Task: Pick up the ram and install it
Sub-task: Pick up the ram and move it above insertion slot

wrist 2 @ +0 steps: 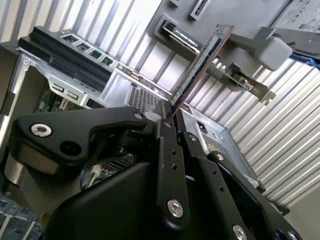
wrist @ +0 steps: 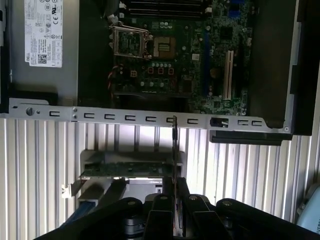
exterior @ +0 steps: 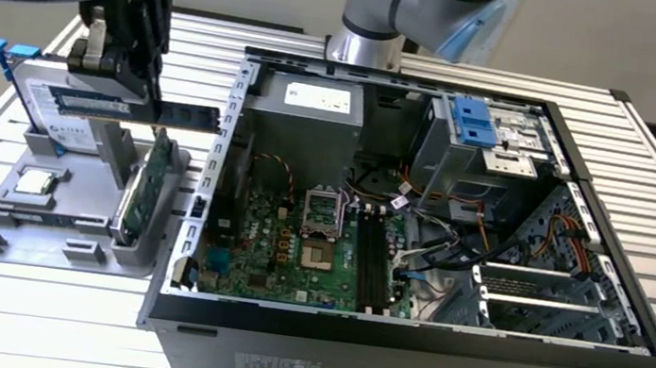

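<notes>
So the ram (exterior: 191, 116) is out of the gray parts holder (exterior: 41, 246) and up in the air. It hangs roughly level above the green expansion card (exterior: 139, 197) that's parked on edge in that holder. Its free end sits right at the side wall of the open PC case (exterior: 229, 133) — in the first wrist view the ram (wrist: 174, 145) reaches just about to the slotted metal rail (wrist: 110, 116) along that wall. I'd call this the carry into the case, and here's my take on doing it well. Keep the pinch firm, because a thin board held at one spot will want to swivel. Cross the rail with room to spare rather than skimming it. Stay off the loose cables (exterior: 428, 250) that sprawl next to the black memory slots (exterior: 374, 266) on the motherboard (exterior: 275, 244). Right now the ram lies crosswise to those slots, so I reckon the wrist has to turn it to run along them and get it squared up before any push goes on — a crooked board is how you chew up a slot. As for the gripper (exterior: 130, 93), both wrist views show its two black fingers (wrist: 162, 205) pressed together on the flat faces of the ram (wrist 2: 200, 65). A long stretch of board pokes out past them. It's pinching the ram and, as far as I can tell, touching nothing else.
</notes>
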